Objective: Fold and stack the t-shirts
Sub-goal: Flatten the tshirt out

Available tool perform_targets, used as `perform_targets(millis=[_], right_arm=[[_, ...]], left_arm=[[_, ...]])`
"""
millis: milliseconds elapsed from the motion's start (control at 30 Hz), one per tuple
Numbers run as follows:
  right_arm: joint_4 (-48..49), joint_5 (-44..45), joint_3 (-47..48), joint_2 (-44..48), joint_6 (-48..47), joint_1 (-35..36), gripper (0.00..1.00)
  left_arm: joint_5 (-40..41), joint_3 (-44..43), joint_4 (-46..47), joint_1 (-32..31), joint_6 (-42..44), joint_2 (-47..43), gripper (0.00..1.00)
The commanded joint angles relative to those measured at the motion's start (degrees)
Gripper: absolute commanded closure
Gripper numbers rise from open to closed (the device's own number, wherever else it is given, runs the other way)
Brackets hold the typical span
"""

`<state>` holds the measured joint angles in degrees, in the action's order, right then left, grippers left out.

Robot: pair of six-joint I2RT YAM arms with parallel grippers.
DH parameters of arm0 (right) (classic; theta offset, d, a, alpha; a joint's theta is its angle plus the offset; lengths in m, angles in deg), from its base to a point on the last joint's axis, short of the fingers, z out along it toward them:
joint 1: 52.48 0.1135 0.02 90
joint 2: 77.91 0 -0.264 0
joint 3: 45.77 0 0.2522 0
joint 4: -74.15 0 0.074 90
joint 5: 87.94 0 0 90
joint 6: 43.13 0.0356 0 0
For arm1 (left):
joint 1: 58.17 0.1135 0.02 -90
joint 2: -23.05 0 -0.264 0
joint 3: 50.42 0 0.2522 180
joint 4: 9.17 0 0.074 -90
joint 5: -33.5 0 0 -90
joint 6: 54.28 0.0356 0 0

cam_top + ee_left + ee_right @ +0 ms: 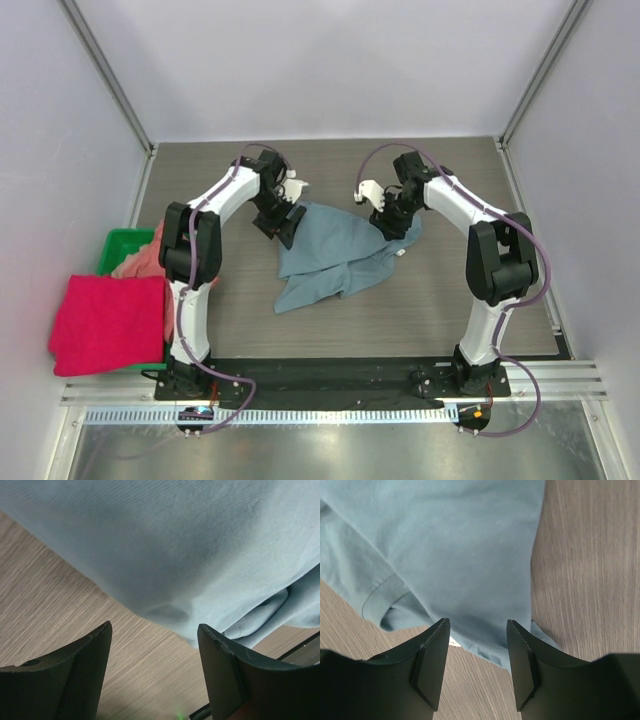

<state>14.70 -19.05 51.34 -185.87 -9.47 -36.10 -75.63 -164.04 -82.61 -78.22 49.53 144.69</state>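
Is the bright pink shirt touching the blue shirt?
Apart. The top view shows bare table between the bright pink shirt and the blue shirt.

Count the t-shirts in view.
3. The slate-blue t-shirt lies crumpled mid-table. The crimson-pink t-shirt is at the left edge. The salmon-pink t-shirt is bunched in the green bin just beyond it. More may be hidden in the bin.

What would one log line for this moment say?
left end effector open, at blue shirt edge | right end effector open, over blue shirt | red shirt by bin
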Motion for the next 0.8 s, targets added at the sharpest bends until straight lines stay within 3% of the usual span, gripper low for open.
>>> perform_targets(millis=[0, 367, 500, 533, 567, 667, 767], right_arm=[[-1.94, -0.34, -0.65, 3.29, -5.71, -0.30, 0.45], [-3.61, 2.20, -2.23, -0.22, -11.78, -0.38, 0.43], [-2.56, 3.70, -1.97, -1.90, -11.69, -0.74, 0.43], [-2.21, 3.79, -2.23, -2.16, -11.69, -0.74, 0.43], [-1.16, 4.40, -2.58, -2.34, -10.47, -0.82, 0.44], [2.53, 5.02, -3.55, -1.99, -10.28, -1.35, 0.47], [6.65, 6.25, -4.86, -0.94, -7.66, -1.35, 0.65]], left_arm=[[-4.33, -3.41, -4.39, 0.01, -0.18, 1.13, 0.30], [-5.12, -4.74, -7.47, 0.01, -0.18, 5.44, 0.53], [-5.38, -5.87, -7.47, 0.02, -0.62, 6.50, 0.79], [-5.39, -6.14, -7.73, 0.01, -0.71, 6.85, 0.96], [-5.39, -6.49, -7.73, 0.01, -0.88, 6.85, 1.00], [-4.86, -7.55, -7.82, 0.01, -0.62, 6.41, 1.00], [-3.46, -8.60, -7.91, 0.01, -0.27, 5.54, 1.00]])
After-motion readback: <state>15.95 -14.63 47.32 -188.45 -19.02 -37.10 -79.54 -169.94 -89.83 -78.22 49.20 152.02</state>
